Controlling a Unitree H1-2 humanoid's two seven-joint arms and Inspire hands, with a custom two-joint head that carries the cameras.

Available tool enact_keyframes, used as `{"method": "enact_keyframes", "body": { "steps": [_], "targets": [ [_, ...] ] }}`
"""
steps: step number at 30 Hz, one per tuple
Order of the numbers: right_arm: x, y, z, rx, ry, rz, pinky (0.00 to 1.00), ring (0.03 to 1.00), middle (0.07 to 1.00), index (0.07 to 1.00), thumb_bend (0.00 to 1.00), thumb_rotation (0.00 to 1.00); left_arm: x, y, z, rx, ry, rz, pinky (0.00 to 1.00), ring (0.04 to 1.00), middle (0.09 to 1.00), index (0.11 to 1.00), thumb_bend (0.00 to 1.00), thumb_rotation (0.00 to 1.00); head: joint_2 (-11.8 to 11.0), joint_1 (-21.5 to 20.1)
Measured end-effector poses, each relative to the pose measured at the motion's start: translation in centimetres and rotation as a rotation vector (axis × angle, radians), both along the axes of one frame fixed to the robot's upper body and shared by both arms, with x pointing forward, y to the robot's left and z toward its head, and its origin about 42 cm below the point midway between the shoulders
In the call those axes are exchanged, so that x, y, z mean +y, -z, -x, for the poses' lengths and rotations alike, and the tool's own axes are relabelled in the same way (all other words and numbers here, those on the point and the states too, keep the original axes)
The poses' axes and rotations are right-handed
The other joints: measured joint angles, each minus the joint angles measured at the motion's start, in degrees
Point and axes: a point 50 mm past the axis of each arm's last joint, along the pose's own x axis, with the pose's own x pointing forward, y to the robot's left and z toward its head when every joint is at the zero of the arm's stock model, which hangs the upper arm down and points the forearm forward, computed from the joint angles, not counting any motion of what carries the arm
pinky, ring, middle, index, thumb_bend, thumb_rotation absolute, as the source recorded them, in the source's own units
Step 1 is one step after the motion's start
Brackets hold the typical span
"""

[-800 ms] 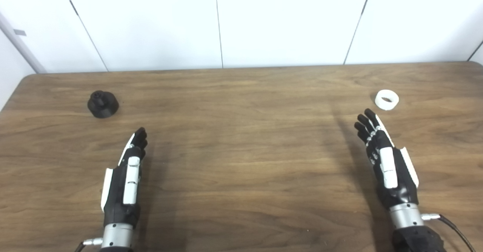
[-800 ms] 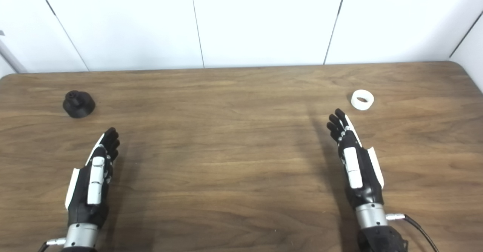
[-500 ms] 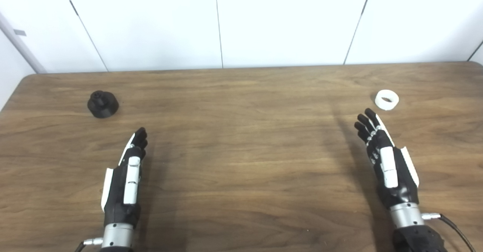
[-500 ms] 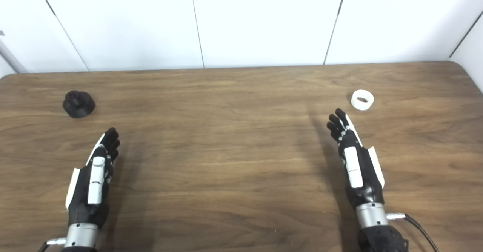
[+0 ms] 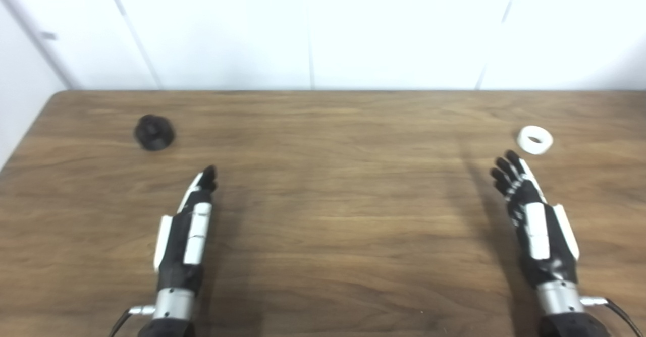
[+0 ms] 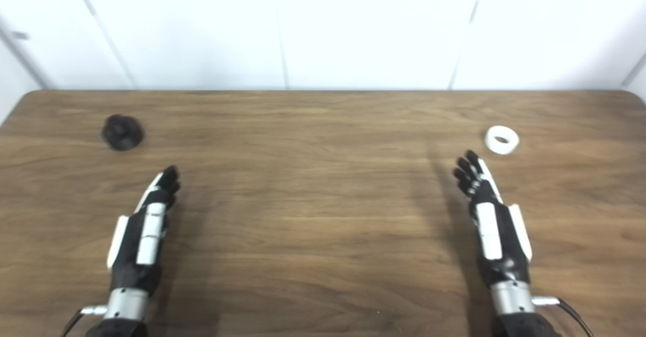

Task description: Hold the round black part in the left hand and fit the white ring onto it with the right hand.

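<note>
Both arms reach in over the wooden table (image 5: 323, 216), and neither hand grasps anything. The left hand (image 5: 187, 231) is stretched flat with its fingers extended forward, empty, well short of the round black part (image 5: 154, 132), which sits by itself toward the far left of the tabletop (a bit blurred, so its top detail is hard to read). The right hand (image 5: 536, 221) is likewise released, fingers (image 5: 506, 171) splayed a little and pointing ahead. Its fingertips are near the white ring (image 5: 535, 139), which lies flat on the wood just beyond them and slightly to the right, not touched. Plain white wall panels (image 6: 323, 29) stand behind the table.
</note>
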Motion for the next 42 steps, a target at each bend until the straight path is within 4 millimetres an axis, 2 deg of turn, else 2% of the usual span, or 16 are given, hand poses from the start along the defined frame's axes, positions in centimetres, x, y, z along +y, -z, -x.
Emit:
{"method": "enact_keyframes", "body": {
  "steps": [9, 12, 19, 22, 30, 33, 37, 39, 42],
  "targets": [
    [-2.0, 0.0, -0.8, -0.013, -0.005, 0.053, 0.98, 0.935, 0.948, 0.979, 0.52, 1.00, -0.8, 0.9, -0.2, -0.006, -0.006, -0.009, 1.00, 0.959, 0.938, 0.928, 0.53, 0.88, -2.72, 5.45],
    [-2.1, 0.0, -0.9, -0.011, -0.011, 0.046, 1.00, 0.951, 0.958, 0.991, 0.50, 1.00, -1.1, 1.1, -0.2, -0.012, -0.009, -0.014, 1.00, 0.960, 0.940, 0.926, 0.56, 0.86, -4.75, 7.39],
    [-2.2, 0.1, -1.0, -0.017, -0.031, 0.046, 1.00, 0.980, 0.986, 1.000, 0.43, 1.00, -1.4, 1.3, -0.3, -0.014, -0.009, -0.018, 1.00, 0.964, 0.938, 0.921, 0.59, 0.84, -6.42, 9.23],
    [-2.3, 0.1, -1.1, -0.018, -0.028, 0.071, 1.00, 0.940, 0.957, 0.993, 0.42, 1.00, -1.5, 1.3, -0.4, -0.013, -0.008, -0.022, 1.00, 0.968, 0.935, 0.917, 0.58, 0.83, -6.68, 10.29],
    [-2.6, 0.2, -1.3, -0.009, 0.014, 0.110, 1.00, 0.927, 0.946, 0.981, 0.43, 1.00, -1.9, 1.3, -0.5, -0.013, -0.012, -0.030, 1.00, 0.976, 0.943, 0.927, 0.57, 0.84, -6.33, 10.56],
    [-2.6, 0.2, -1.3, -0.009, 0.013, 0.110, 1.00, 0.927, 0.944, 0.977, 0.40, 1.00, -2.0, 1.3, -0.5, -0.014, -0.014, -0.026, 1.00, 0.983, 0.951, 0.936, 0.55, 0.83, -5.28, 8.36],
    [-2.5, 0.2, -1.3, -0.009, -0.007, 0.089, 1.00, 0.971, 0.979, 0.999, 0.39, 1.00, -1.9, 1.3, -0.4, -0.013, -0.019, -0.020, 1.00, 0.985, 0.956, 0.940, 0.53, 0.75, -5.01, 7.74],
    [-2.6, 0.1, -1.3, -0.009, -0.018, 0.074, 1.00, 0.970, 0.982, 1.000, 0.39, 1.00, -1.7, 1.2, -0.4, -0.014, -0.028, -0.003, 1.00, 0.981, 0.956, 0.941, 0.56, 0.69, -4.93, 7.66],
    [-2.6, 0.1, -1.3, -0.011, -0.025, 0.066, 1.00, 0.966, 0.978, 1.000, 0.42, 1.00, -1.2, 0.6, -0.3, -0.007, -0.045, -0.007, 1.00, 0.972, 0.953, 0.941, 0.60, 0.70, -4.58, 7.39]
  ]
}}
